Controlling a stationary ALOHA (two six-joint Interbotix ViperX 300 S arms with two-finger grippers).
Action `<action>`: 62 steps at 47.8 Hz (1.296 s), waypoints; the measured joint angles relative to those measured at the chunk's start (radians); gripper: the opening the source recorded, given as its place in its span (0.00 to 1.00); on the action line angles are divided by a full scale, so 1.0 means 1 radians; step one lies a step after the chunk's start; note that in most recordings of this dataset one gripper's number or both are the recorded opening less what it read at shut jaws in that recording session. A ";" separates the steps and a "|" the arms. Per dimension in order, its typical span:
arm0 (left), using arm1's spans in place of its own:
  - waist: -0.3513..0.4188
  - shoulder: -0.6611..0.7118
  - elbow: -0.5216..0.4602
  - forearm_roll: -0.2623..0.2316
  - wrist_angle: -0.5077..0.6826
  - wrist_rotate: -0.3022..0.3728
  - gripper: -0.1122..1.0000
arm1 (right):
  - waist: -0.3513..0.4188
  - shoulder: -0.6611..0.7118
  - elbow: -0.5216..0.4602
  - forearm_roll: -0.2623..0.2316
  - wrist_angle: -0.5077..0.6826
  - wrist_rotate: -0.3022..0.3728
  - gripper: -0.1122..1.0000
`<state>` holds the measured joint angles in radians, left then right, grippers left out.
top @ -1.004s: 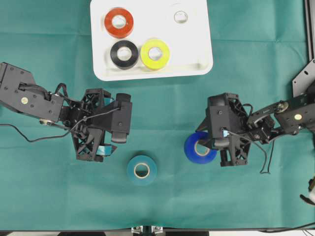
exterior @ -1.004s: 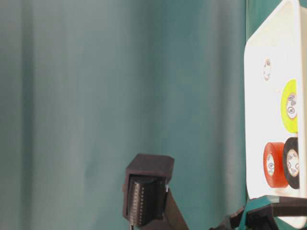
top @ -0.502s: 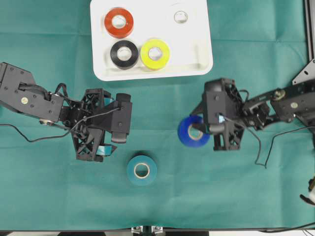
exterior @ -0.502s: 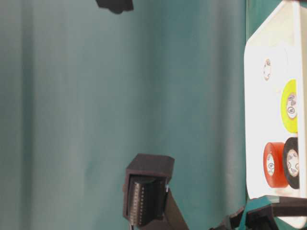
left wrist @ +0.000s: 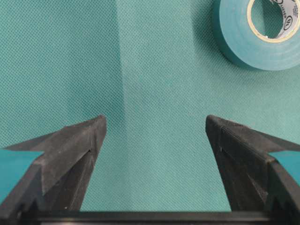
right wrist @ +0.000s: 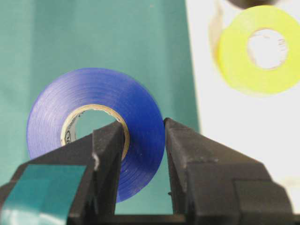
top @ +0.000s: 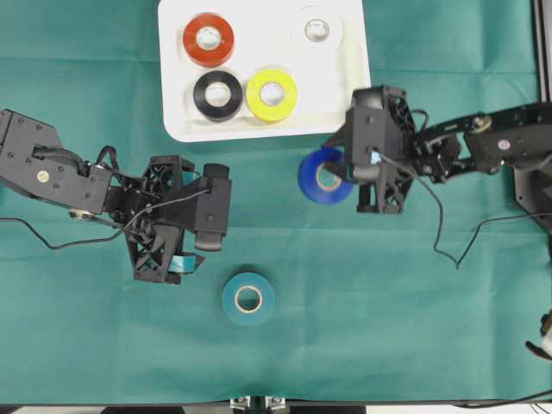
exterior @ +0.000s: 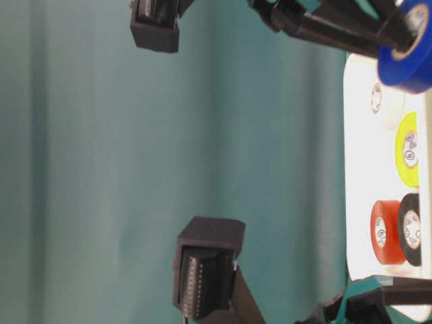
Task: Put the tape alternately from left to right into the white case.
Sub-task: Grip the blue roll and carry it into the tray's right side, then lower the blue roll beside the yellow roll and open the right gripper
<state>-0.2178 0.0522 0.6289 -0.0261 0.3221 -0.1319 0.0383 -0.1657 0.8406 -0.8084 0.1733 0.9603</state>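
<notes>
The blue roll (top: 324, 175) is glossy deep blue tape wound on a pale cardboard core, and the right tool (top: 347, 170) has it pinched through the wall, one finger inside the core and one on the outer face (clearest in the right wrist view (right wrist: 96, 126)). It's held off the green surface (top: 414, 328), just below the lower right corner of the white case (top: 352, 90), hole facing up toward the overhead camera so its axis is roughly vertical. There's small dark print on the inside of the core, but it's too tiny to read.

In the case, four rolls lie flat with holes up: orange-red (top: 208, 39) and white (top: 316, 30) in the far row, black (top: 217, 95) and yellow (top: 272, 94) side by side in the near row. Their cores show printing in the table-level view, not legible either.

The teal roll (top: 248, 298) lies flat on the surface, well apart from the case, with black lettering on its core that I can't make out. The left tool (left wrist: 154, 140) hovers near it with jaws spread wide and nothing between them.
</notes>
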 measured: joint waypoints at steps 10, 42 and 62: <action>0.000 0.000 -0.002 0.000 0.000 -0.002 0.60 | -0.078 0.000 -0.002 -0.044 0.000 -0.002 0.34; 0.000 0.000 0.000 0.000 0.000 -0.002 0.60 | -0.307 0.005 0.005 -0.069 -0.002 0.000 0.34; 0.000 0.000 0.000 0.000 0.000 -0.002 0.60 | -0.337 0.064 0.005 -0.069 -0.023 0.000 0.34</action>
<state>-0.2178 0.0522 0.6289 -0.0261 0.3221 -0.1335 -0.2991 -0.1012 0.8452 -0.8774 0.1503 0.9603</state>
